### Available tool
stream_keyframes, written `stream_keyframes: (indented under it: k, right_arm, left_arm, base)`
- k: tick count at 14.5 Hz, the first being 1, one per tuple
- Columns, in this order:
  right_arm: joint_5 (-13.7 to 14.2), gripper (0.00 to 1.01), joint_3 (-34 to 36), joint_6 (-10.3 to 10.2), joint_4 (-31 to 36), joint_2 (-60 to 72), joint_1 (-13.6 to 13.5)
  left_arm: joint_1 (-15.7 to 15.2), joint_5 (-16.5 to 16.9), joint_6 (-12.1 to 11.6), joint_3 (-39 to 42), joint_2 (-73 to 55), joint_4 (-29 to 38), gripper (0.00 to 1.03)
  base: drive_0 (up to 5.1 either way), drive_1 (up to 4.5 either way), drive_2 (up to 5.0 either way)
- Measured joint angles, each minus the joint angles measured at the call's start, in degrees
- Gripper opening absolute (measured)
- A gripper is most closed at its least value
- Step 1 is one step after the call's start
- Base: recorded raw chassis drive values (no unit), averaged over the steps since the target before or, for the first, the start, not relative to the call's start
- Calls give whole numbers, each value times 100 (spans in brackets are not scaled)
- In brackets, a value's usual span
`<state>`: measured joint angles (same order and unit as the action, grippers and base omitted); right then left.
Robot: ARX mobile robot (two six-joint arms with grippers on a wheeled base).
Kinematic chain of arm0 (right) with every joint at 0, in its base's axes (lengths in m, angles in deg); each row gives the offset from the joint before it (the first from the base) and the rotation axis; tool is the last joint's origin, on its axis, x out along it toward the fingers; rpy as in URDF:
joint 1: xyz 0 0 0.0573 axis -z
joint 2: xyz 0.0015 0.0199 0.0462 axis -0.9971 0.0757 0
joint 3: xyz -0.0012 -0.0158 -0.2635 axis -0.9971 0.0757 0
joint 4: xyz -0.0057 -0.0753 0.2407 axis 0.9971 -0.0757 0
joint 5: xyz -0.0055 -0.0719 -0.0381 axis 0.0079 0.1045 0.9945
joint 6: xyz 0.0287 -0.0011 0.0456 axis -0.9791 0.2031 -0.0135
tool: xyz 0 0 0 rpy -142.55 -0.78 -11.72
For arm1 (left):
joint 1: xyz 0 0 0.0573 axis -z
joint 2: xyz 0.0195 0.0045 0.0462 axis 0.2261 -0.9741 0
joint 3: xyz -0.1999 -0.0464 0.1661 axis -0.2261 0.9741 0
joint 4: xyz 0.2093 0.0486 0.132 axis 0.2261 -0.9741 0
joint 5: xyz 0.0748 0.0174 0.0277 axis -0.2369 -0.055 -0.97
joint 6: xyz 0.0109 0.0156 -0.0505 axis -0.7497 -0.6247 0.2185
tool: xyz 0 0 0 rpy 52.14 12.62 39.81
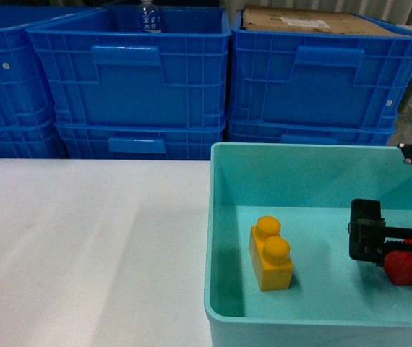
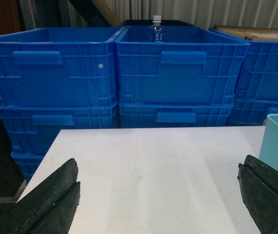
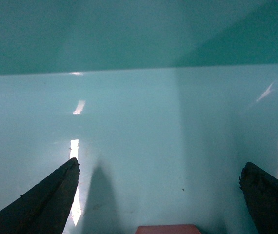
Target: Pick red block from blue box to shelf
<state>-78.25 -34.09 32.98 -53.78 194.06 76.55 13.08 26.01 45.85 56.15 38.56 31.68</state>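
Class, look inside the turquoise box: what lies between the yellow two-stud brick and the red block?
In the head view, only bare floor of the blue box, then the right gripper, which is at the red block; nothing else separates it from the yellow brick.

Open left gripper above white table

Orange-yellow two-stud brick left of the tool, white table farther left, stacked dark blue ribbed crates beyond it, one holding a water bottle, another topped with cardboard.
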Motion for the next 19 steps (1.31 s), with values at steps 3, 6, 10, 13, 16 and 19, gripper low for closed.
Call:
stream_keyframes:
  k: [3,6,10,13,16,19]
  right_arm:
    - [72,98,-66,0,0,142,-61]
    - [192,79,-72,0,-85,116,-68]
    - [210,37,216,48,-179,-415,-59]
    - [280,27,487,114,-168,-658,20]
    - [243,20,546,107,-208,-737,11]
    - [240,20,546,98,-216,-763,-39]
  left_arm:
    - [0,0,0,0,0,0,98]
    - [0,0,0,0,0,0,98]
    - [0,0,0,0,0,0,98]
    - [0,0,0,0,0,0,98]
    - [0,0,-2,0,0,2,98]
    - [0,0,0,0,0,0,98]
  base:
    - [0,0,0]
    - [0,0,0]
    - [0,0,0]
    - [0,0,0]
    - [0,0,0]
    - [0,0,0]
